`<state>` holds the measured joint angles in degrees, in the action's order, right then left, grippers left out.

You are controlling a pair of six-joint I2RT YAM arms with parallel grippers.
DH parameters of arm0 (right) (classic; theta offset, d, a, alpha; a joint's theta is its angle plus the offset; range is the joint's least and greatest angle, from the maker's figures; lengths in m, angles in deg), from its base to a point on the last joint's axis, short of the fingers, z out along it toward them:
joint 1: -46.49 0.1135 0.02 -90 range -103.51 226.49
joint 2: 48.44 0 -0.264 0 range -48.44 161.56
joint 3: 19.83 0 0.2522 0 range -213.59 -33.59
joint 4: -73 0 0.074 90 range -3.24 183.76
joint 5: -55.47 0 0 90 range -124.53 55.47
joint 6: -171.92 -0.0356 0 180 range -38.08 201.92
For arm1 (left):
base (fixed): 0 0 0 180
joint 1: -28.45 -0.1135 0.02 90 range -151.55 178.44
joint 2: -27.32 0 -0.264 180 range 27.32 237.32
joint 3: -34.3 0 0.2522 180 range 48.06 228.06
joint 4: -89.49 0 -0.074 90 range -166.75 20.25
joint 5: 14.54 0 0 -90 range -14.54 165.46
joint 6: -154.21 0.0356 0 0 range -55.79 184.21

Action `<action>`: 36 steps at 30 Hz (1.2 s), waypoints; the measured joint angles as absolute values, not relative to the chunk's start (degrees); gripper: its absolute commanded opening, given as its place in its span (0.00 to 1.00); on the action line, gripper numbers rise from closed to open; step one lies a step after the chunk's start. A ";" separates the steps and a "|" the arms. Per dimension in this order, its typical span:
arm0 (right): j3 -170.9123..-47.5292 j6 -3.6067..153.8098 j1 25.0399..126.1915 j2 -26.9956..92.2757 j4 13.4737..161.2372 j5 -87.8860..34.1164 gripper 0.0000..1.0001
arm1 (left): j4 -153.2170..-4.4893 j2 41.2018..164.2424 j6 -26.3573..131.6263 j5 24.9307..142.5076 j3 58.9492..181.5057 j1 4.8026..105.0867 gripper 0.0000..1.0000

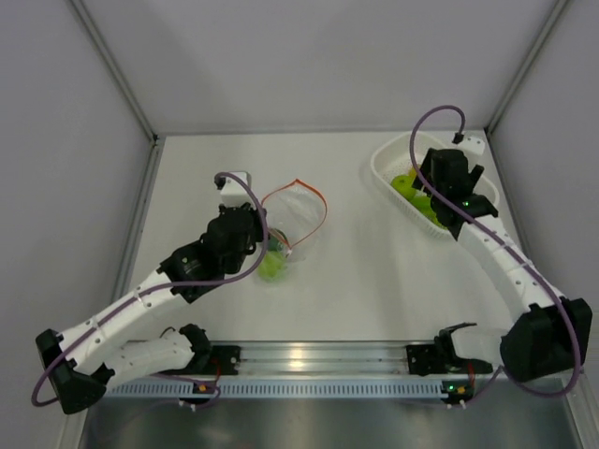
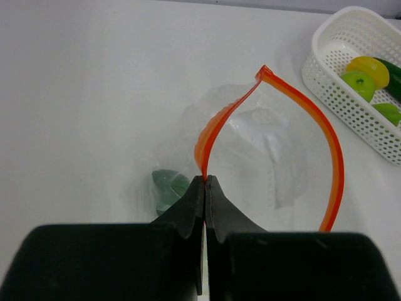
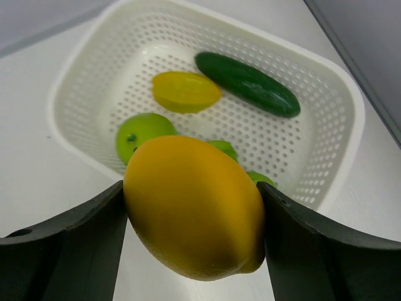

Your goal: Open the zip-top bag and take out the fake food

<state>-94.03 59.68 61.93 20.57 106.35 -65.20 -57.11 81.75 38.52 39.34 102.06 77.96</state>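
The clear zip-top bag [image 1: 292, 224] lies at the table's middle left with its orange-red zip strip [image 2: 334, 164] spread into an open loop. My left gripper [image 2: 205, 179] is shut on the near side of that strip [image 1: 265, 245]. A green fruit [image 2: 168, 186] shows through the plastic inside the bag [image 2: 263, 147]. My right gripper [image 3: 194, 216] is shut on a yellow-orange lemon [image 3: 194, 204] and holds it above the near rim of the white perforated basket [image 3: 332, 94]. In the basket lie a dark-green cucumber [image 3: 247, 83], a yellow fruit [image 3: 185, 91] and light-green round fruits [image 3: 143, 133].
The basket [image 1: 388, 159] stands at the back right near the right wall, and also shows in the left wrist view [image 2: 326, 69]. Grey walls close in the table on three sides. A metal rail [image 1: 309, 360] runs along the near edge between the arm bases.
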 measured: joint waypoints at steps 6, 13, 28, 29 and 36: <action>-96.55 60.05 54.32 33.16 108.06 -64.68 0.61 | -56.26 81.58 37.56 42.25 102.08 77.87 0.00; -102.51 60.31 48.58 45.64 108.50 -62.93 0.96 | -56.13 82.58 35.66 45.77 102.08 77.85 0.00; -96.90 55.92 48.34 36.94 102.68 -39.65 0.83 | -59.62 83.85 33.41 51.86 102.06 77.85 0.00; -95.10 54.69 48.90 35.04 101.48 -36.42 0.79 | -59.89 83.85 33.04 51.84 102.06 77.85 0.00; -90.97 48.38 61.52 26.41 97.17 -26.71 0.61 | -62.99 83.56 30.81 50.75 101.14 77.85 0.00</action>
